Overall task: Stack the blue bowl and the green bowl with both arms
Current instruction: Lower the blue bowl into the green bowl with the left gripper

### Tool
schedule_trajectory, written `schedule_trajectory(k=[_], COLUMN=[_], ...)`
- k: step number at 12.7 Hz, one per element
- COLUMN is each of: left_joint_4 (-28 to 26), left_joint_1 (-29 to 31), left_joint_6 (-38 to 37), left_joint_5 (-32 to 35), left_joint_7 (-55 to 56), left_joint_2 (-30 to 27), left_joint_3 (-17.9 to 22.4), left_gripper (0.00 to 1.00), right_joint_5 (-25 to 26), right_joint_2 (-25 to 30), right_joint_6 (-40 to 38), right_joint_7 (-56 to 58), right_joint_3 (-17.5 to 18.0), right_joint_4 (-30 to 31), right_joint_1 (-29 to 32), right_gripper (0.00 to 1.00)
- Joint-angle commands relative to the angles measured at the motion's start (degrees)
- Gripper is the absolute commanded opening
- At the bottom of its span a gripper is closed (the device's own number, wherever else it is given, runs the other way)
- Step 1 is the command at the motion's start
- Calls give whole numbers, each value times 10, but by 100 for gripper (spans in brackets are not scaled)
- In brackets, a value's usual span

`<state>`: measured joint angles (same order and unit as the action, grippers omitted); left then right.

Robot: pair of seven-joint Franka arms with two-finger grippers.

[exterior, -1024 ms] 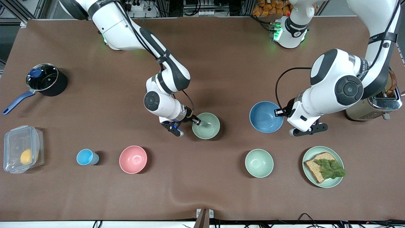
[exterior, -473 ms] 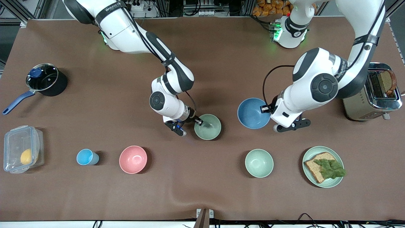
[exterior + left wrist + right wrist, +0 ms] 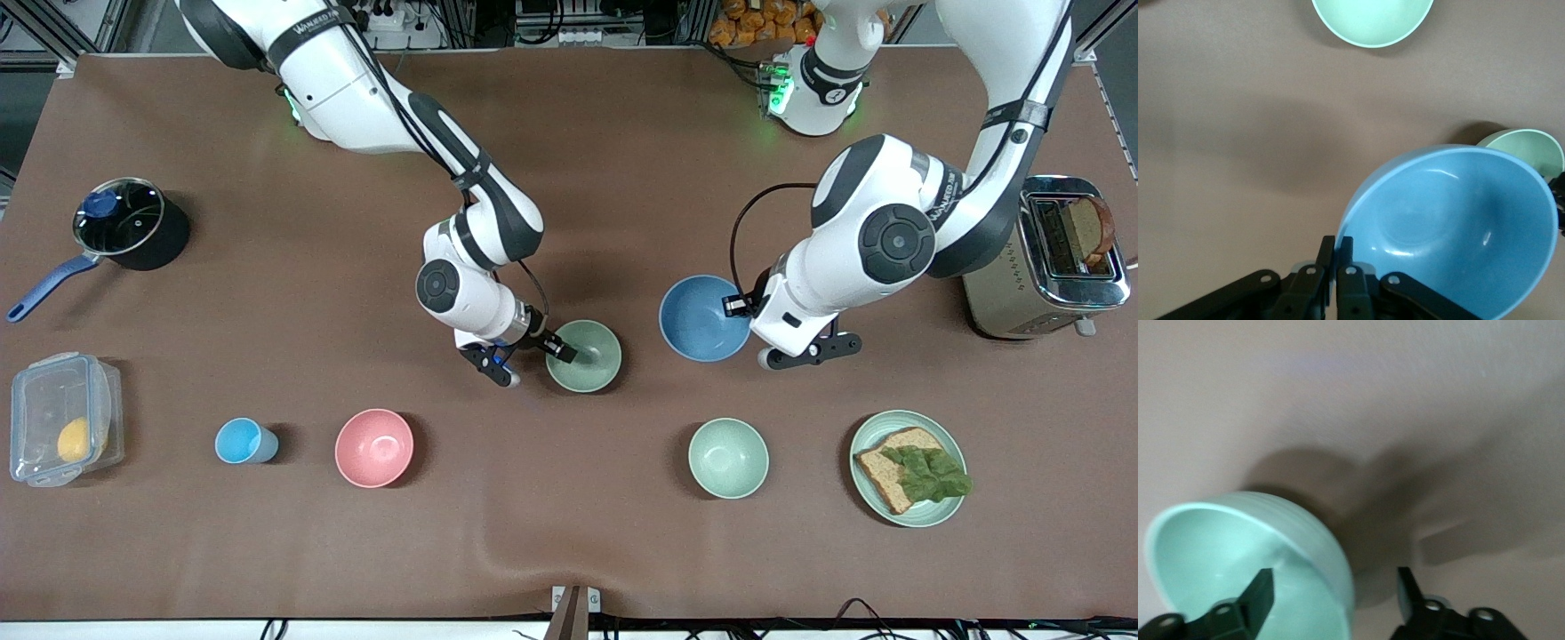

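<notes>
Two bowls at frame centre: left gripper (image 3: 745, 313) pinches the blue bowl (image 3: 702, 317) by its rim, lifted above the table (image 3: 622, 178); right gripper (image 3: 533, 356) straddles the green bowl's (image 3: 587, 357) rim, fingers spread.

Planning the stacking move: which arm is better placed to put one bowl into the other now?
Left, likely. The left gripper is shut on the blue bowl, lifted beside the green bowl. The right gripper straddles the green bowl's rim with open jaws, holding nothing.
</notes>
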<state>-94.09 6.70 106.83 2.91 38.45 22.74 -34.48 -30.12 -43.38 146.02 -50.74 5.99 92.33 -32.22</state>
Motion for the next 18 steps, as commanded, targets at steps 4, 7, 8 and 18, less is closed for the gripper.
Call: schedule_trajectory(k=[4, 7, 8, 18], left_joint_4=[5, 10, 10, 44], left_joint_1=[-66, -105, -115, -207], left_joint_6=[99, 145, 162, 221], left_joint_5=[-4, -3, 5, 70], left_joint_7=[64, 72, 84, 192], left_joint_2=[48, 88, 102, 182], left_joint_3=[-1, 4, 5, 55], left_gripper=[0, 0, 0, 0], right_joint_5=[-2, -34, -46, -52], right_joint_2=[89, 65, 52, -78], right_joint_6=[-118, -140, -140, -73], right_joint_7=[-32, -71, -95, -200], right_joint_3=[-58, -70, -70, -67], right_joint_4=[6, -11, -25, -125], right_joint_1=[10, 49, 47, 22], right_gripper=[100, 100, 100, 100])
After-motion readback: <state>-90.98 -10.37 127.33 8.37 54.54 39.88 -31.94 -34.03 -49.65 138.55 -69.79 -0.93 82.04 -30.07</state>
